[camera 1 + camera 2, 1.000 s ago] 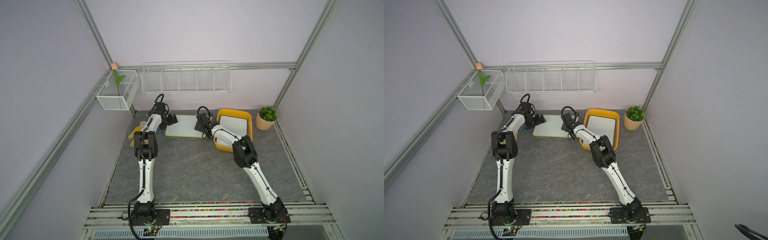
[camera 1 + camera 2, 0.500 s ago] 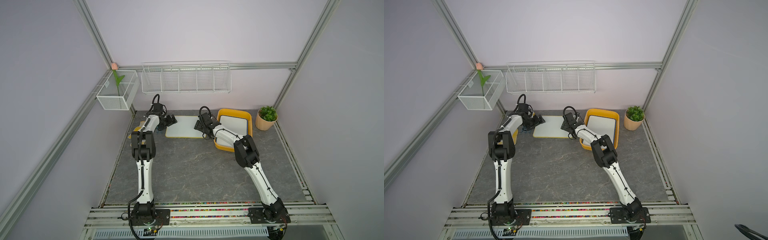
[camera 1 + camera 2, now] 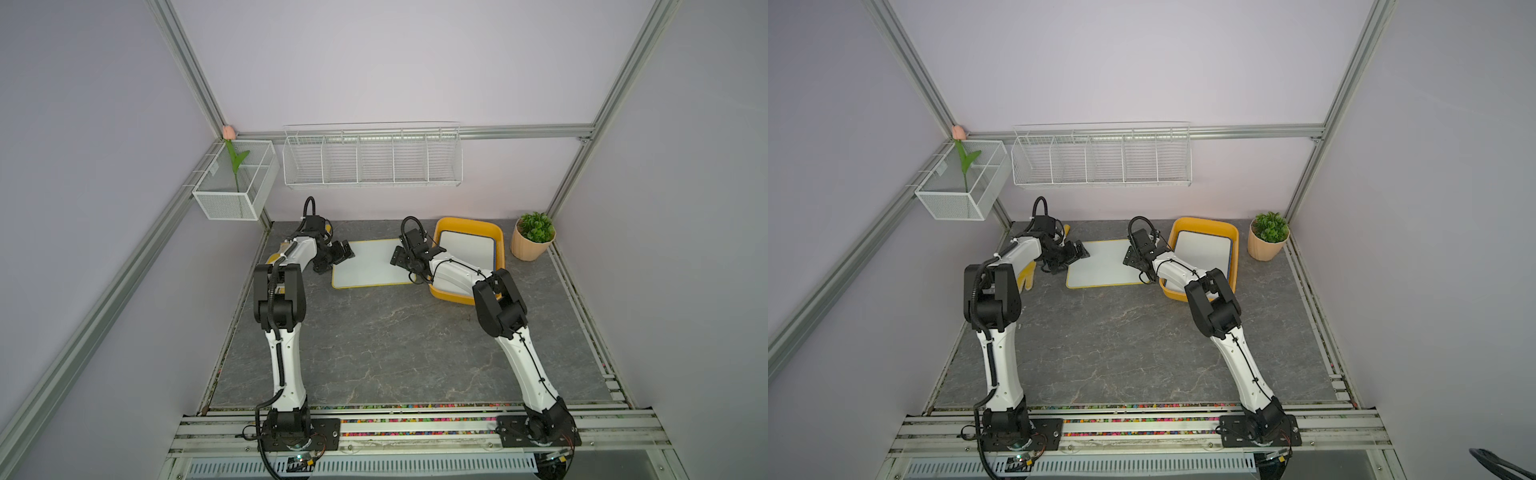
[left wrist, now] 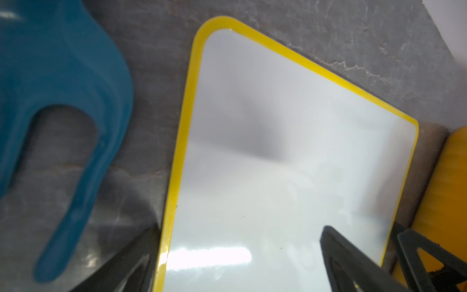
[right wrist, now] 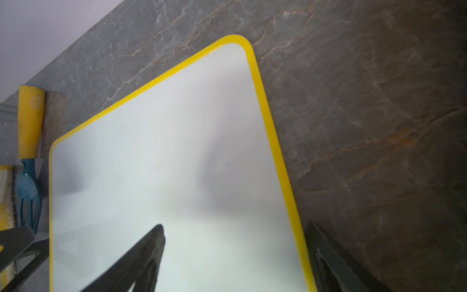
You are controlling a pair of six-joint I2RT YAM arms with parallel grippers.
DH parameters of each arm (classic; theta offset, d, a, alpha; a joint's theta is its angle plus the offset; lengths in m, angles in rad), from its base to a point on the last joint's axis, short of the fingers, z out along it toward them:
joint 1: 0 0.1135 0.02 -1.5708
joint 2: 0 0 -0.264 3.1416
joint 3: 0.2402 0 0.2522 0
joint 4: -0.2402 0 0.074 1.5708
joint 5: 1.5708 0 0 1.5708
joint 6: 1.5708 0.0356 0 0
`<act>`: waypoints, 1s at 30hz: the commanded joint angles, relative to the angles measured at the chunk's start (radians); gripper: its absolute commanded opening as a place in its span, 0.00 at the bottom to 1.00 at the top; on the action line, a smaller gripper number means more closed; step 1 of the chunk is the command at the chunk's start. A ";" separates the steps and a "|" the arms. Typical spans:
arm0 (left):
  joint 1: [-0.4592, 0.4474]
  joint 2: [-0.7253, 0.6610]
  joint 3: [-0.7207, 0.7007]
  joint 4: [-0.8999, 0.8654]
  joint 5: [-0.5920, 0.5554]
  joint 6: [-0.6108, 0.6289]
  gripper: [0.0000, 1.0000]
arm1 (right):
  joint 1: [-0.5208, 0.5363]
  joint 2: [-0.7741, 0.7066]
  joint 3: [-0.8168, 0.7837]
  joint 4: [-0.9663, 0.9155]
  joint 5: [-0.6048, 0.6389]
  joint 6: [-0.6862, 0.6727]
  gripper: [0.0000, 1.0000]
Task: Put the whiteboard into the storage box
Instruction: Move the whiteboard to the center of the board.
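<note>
**The board** (image 3: 370, 264), white with a yellow rim, lies flat on the counter (image 3: 374, 340) at upper centre of both top views (image 3: 1102, 264). It is outside the box (image 3: 469, 222) and just left of it.

**Hands.** The left hand (image 3: 343, 257) is at the board's left short edge and the right hand (image 3: 401, 266) at its right short edge. Each is spread wide and holds nothing.
- Left wrist view: one finger (image 4: 353, 260) is over the white face, the other (image 4: 126, 268) over the counter outside the rim.
- Right wrist view: the same straddle, with one finger (image 5: 141, 252) over the face and one (image 5: 336, 265) beyond the rim.
- Whether any finger touches the board cannot be told.

**Surroundings.** The yellow-orange box already holds a white panel (image 3: 467, 249), apparently another board. A blue fork (image 4: 63, 101) lies on the counter beside the board's left edge.

**Change over the last second.** The left arm's elbow has swung toward the left of the frame, and its hand sits slightly lower in the frame, at the rim. The right hand has barely moved. Neither hand's spread has altered, and the board has slid slightly lower in the frame.

**Reading.** The approach seems complete and the grasp not begun. As the board lies flat, lifting it probably needs a finger worked under the rim, or both hands pressing inward from the ends. A slip could push it against the box wall.
</note>
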 commanded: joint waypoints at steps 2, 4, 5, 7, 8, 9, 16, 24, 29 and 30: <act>-0.047 -0.077 -0.088 -0.008 0.050 -0.030 1.00 | 0.067 -0.023 -0.080 -0.032 -0.111 0.000 0.89; -0.051 -0.119 -0.138 0.000 0.047 -0.034 1.00 | 0.080 -0.042 -0.108 -0.030 -0.110 -0.007 0.89; -0.053 -0.138 -0.164 0.008 0.048 -0.038 0.99 | 0.084 -0.051 -0.121 -0.027 -0.110 -0.011 0.89; -0.060 -0.186 -0.220 0.021 0.042 -0.044 0.99 | 0.097 -0.072 -0.151 -0.019 -0.110 -0.017 0.89; -0.063 -0.206 -0.242 0.024 0.039 -0.046 0.99 | 0.103 -0.080 -0.163 -0.018 -0.110 -0.020 0.89; -0.066 -0.230 -0.274 0.032 0.036 -0.052 0.99 | 0.110 -0.089 -0.174 -0.016 -0.108 -0.023 0.89; -0.083 -0.377 -0.486 0.091 0.027 -0.095 0.99 | 0.164 -0.116 -0.226 -0.019 -0.113 -0.039 0.89; -0.085 -0.583 -0.746 0.181 0.032 -0.156 0.99 | 0.237 -0.144 -0.289 -0.007 -0.111 -0.041 0.89; -0.085 -0.725 -0.875 0.220 0.045 -0.193 0.99 | 0.285 -0.158 -0.318 -0.003 -0.117 -0.043 0.89; -0.085 -0.747 -0.891 0.222 0.046 -0.198 0.99 | 0.293 -0.161 -0.323 -0.002 -0.118 -0.044 0.89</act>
